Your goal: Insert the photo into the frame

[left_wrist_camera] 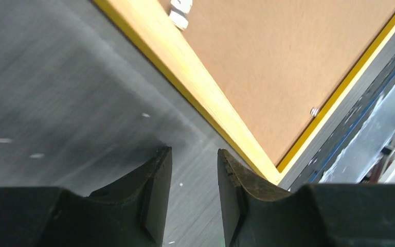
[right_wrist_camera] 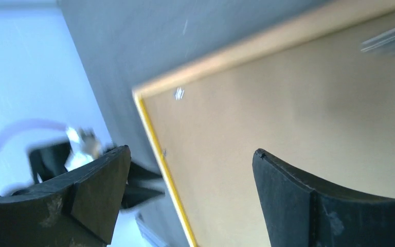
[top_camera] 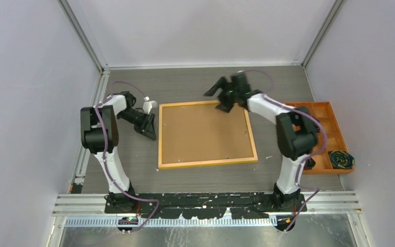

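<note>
The frame (top_camera: 208,162) lies face down in the middle of the table, its tan back up and thin yellow edges showing. The plain brown backing board (top_camera: 203,131) fills it. The photo is hidden. My left gripper (top_camera: 150,133) is just off the frame's left edge, low over the table. In the left wrist view it (left_wrist_camera: 194,154) is narrowly open and empty, beside the frame's rim (left_wrist_camera: 185,72). My right gripper (top_camera: 217,99) hovers over the frame's far right corner. In the right wrist view it (right_wrist_camera: 191,154) is wide open and empty above the board (right_wrist_camera: 288,113).
An orange compartment tray (top_camera: 342,134) stands at the right edge, with a dark coiled item (top_camera: 341,159) in its near compartment. Small metal tabs (left_wrist_camera: 314,111) sit along the frame's inner edge. Grey walls close in the table on three sides.
</note>
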Controlling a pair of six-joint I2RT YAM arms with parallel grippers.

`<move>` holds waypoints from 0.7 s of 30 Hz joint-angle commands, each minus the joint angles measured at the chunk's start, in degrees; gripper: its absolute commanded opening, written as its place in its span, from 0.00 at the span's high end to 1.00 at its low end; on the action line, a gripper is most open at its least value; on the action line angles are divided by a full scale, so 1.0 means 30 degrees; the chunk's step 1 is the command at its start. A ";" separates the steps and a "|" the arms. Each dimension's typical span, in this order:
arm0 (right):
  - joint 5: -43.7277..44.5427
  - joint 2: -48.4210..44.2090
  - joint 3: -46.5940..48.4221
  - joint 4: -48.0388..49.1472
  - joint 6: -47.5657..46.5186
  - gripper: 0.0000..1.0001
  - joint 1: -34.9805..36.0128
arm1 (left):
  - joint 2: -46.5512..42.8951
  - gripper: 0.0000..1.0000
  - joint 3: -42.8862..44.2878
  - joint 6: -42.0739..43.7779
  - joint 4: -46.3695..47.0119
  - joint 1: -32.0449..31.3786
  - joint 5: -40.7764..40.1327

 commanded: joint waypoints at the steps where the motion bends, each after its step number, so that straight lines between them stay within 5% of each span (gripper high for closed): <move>1: 0.2815 -0.3875 -0.1875 -0.1754 -0.2621 0.05 -0.3265 | -0.1780 0.60 -0.2084 0.1577 0.0990 -0.1360 -0.2372; 9: 0.5628 -0.4935 -0.4621 -0.2539 -0.3771 0.02 -0.6521 | -0.2795 0.60 -0.3591 0.2440 0.1523 -0.2875 -0.4043; 21: 0.3048 0.0636 -0.0924 -0.1756 -0.2556 0.01 -0.5046 | -0.3195 0.56 -0.3848 0.1583 0.1843 -0.7832 -0.4891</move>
